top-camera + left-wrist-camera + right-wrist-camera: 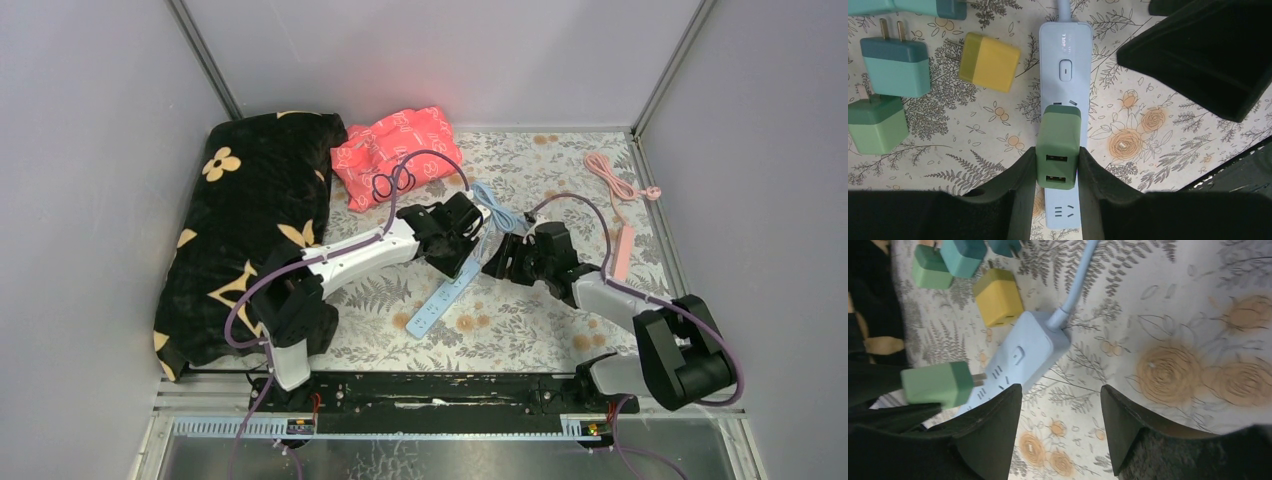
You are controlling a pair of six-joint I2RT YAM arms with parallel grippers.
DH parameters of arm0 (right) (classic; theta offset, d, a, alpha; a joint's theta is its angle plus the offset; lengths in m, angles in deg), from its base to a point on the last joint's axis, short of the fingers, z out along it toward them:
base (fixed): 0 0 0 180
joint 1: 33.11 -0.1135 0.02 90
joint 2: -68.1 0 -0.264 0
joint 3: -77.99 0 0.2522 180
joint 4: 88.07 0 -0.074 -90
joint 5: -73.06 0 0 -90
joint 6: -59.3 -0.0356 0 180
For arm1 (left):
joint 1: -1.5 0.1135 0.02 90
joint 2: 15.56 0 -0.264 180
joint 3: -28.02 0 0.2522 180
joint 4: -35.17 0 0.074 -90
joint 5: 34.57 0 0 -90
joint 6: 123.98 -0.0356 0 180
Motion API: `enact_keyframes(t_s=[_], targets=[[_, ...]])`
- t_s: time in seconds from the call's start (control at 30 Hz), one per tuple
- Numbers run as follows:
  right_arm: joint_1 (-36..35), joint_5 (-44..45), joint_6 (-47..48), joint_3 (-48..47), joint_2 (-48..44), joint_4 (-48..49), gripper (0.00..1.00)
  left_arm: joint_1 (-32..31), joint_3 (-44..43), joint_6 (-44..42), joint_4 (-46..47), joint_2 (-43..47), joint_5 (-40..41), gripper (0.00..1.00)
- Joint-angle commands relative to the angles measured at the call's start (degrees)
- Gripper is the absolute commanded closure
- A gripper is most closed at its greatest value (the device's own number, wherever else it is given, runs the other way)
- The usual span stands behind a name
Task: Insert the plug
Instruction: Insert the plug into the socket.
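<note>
- We find chargers (989, 62) crowding the worktop (1148, 120) left of the power strip (1066, 55).
- Right pincer (1060, 390) stands near its right.
- Left pincer (1058, 167), clamping the green plug (1058, 130), overhangs it.

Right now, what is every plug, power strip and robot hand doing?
The dark green cube plug: pinched in the left gripper, prongs showing, not in a socket.
The left gripper: shut on the plug.
The light blue plastic power strip: lying flat under the plug.
The right gripper: open, holding nothing.
The yellow cube plug: lying loose beside the strip.
The teal cube plug: loose, prongs bare.
The pink power strip: lying flat.
</note>
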Motion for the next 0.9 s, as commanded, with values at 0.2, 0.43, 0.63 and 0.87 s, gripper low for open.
enact_keyframes(t_s=[0.2,0.43,0.63,0.87], targets=[[-0.42,-9.8,-15.86,1.0,11.16,21.52,0.42,-0.5,-2.33,-1.74,-2.7,-1.48,0.45,1.0],[-0.38,-9.39,-20.38,3.96,14.48,26.08,0.5,-0.52,-2.82,-1.53,-2.78,-2.12,0.43,1.0],[-0.41,-9.93,-21.91,5.69,16.76,28.79,0.54,-0.49,-3.18,-1.7,-2.84,-2.65,0.75,1.0],[-0.4,-10.26,-22.74,5.56,20.08,29.79,0.6,-0.49,-3.78,-1.69,-2.82,-3.75,1.17,1.0]])
